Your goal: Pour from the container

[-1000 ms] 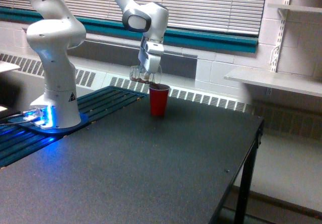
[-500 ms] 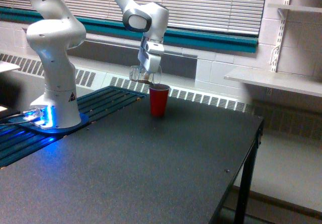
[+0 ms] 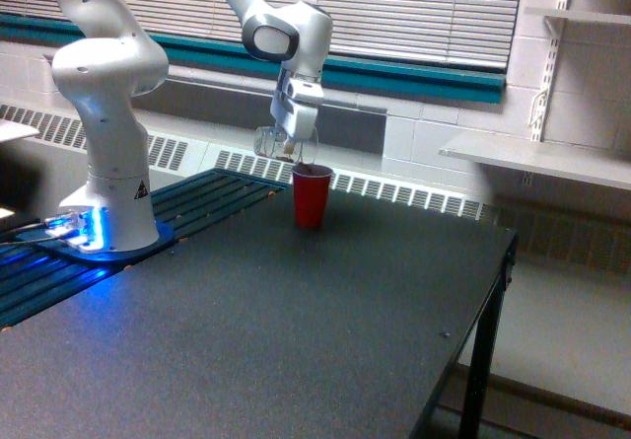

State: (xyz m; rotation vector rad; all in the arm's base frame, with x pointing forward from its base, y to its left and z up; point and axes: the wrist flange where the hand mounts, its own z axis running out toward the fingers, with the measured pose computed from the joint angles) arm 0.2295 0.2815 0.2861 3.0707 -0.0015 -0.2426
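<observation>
In the exterior view my gripper (image 3: 289, 143) is shut on the container (image 3: 273, 144), a small clear cup. The cup lies tipped on its side, mouth toward the exterior view's right, just above and left of the red cup's rim. A little brown material shows at its lip. The red cup (image 3: 311, 195) stands upright on the dark table (image 3: 325, 330) near its far edge, directly below the container's mouth.
The arm's white base (image 3: 110, 197) stands at the exterior view's left on a blue-lit plate. A slatted dark rack (image 3: 202, 197) lies beside it. The table's right edge (image 3: 498, 281) drops to the floor. A white shelf (image 3: 537, 158) juts from the wall.
The container has risen slightly and tipped a bit further. Less brown material shows inside it than one second ago. The red cup has not moved.
</observation>
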